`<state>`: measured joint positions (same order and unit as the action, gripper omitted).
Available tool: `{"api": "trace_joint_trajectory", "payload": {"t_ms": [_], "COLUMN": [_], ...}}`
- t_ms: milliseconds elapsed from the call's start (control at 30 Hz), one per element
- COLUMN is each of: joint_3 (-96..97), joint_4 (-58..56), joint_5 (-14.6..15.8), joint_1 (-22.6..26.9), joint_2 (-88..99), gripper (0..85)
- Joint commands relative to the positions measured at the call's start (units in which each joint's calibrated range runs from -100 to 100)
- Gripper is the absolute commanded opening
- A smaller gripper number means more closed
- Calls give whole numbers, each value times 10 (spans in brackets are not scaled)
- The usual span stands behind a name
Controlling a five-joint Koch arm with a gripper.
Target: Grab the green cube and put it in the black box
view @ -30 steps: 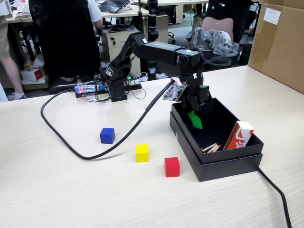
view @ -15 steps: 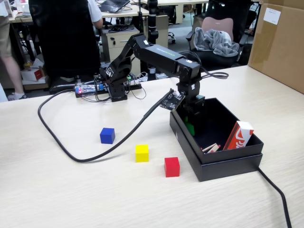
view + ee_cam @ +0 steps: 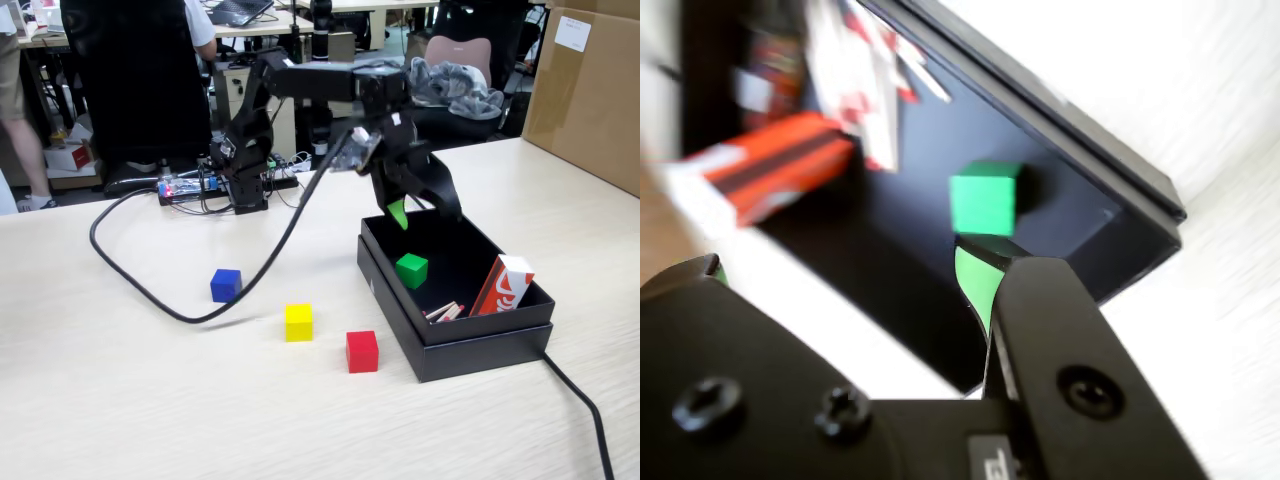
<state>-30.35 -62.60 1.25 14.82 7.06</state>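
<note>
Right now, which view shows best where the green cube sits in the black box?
Fixed view: the green cube rests on the black box floor, clear of the gripper. Wrist view shows it bigger but blurred, box cropped.

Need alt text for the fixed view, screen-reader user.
A green cube lies inside an open black box on a pale table, with the robot's open gripper hanging just above it. Blue, yellow and red cubes sit left of the box.
</note>
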Motion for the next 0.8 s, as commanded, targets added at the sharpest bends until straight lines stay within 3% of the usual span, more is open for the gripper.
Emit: {"api": "trace_joint_trajectory", "payload": {"t_ms": [0, 333, 567, 767], "joint_3": [-36, 148, 520, 706], "joint_4": [20, 36, 152, 228], "joint_5": [-20, -24, -21, -10], "joint_1": [-14, -65, -107, -119], "joint_2": [142, 428, 686, 804], "gripper": [464, 495, 493, 495]}}
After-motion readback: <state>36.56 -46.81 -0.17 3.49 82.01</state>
